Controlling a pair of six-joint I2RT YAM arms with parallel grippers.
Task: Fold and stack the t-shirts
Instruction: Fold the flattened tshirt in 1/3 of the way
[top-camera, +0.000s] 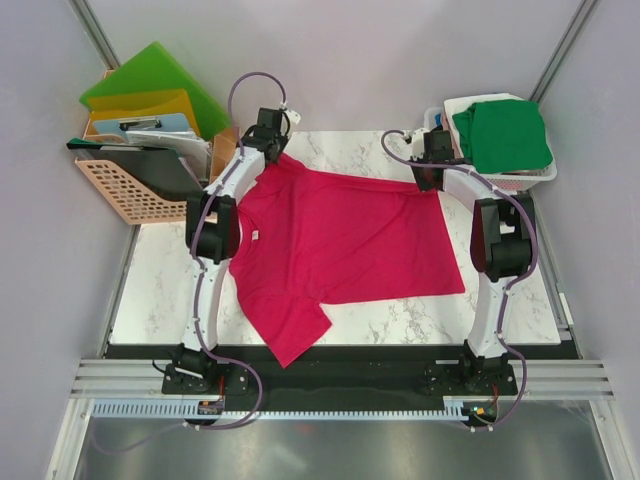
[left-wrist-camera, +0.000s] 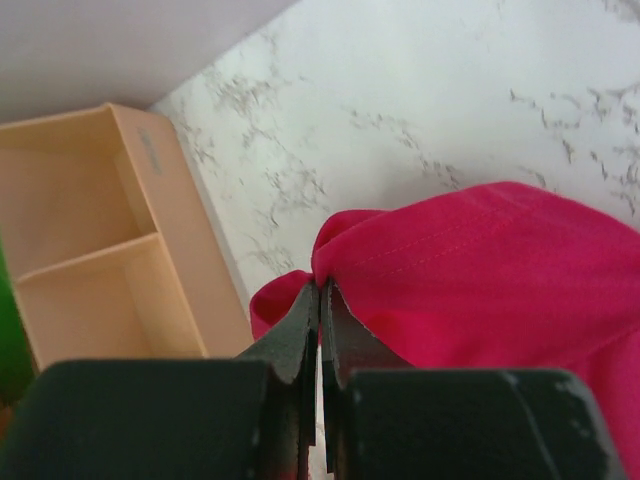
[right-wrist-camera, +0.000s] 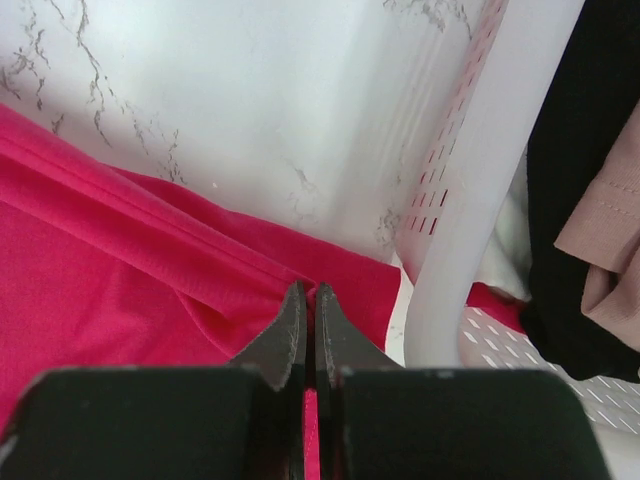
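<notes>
**Crimson t-shirt (top-camera: 340, 240) pinched at two far corners on the bench (top-camera: 400, 320)**

The crimson t-shirt lies spread across the marble bench, one sleeve reaching past the near edge. The left pincer (left-wrist-camera: 320, 290) is clamped on its far-left edge. The right pincer (right-wrist-camera: 308, 292) is clamped on its far-right corner, just beside a white basket (top-camera: 535, 178) holding a green t-shirt (top-camera: 503, 135).

- The crimson-pink t-shirt (top-camera: 340, 245) was soft matt knit cloth, its hem neatly stitched.
- The table (top-camera: 160, 290) showed smooth white marble-look, grey-veined, faintly shiny.
- The basket (right-wrist-camera: 470, 200) at the far right corner was smooth white perforated plastic.
- The green t-shirt (top-camera: 500, 135) in it looked matt cloth.
- The left gripper (left-wrist-camera: 320, 292) was matt black plastic, scuffed.
</notes>
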